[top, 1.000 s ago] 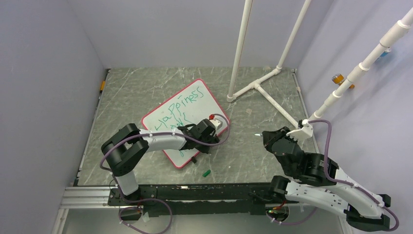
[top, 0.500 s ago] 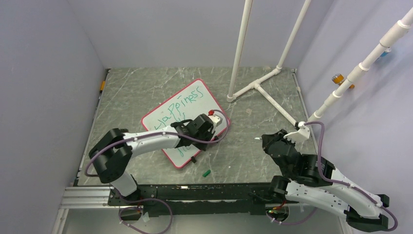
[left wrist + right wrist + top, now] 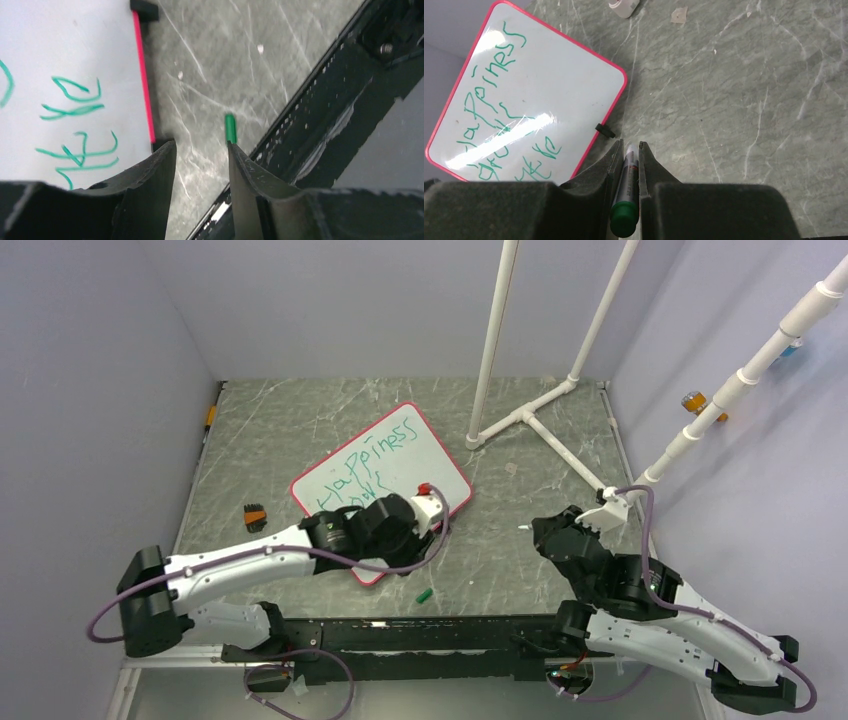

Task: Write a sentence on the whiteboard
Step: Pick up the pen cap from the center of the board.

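Two claws showed: the right gripper (image 3: 629,146) was clamped on a marker (image 3: 631,165); the left gripper (image 3: 200,150) stood parted, holding nothing, near a loose green cap (image 3: 230,128). Beyond, the whiteboard (image 3: 432,462) lay askew on the table (image 3: 290,430), left of centre, the sentence (image 3: 385,440) in green across it.

At left arm: stretched low from near-left base toward centre, wrist pitched down. At left gripper (image 3: 200,146): parted, nothing between the fingers. At right arm: folded at elbow on near-right side, forearm angled up-left toward centre. At right gripper (image 3: 629,145): clamped narrow on marker (image 3: 627,190), tail end back toward wrist.
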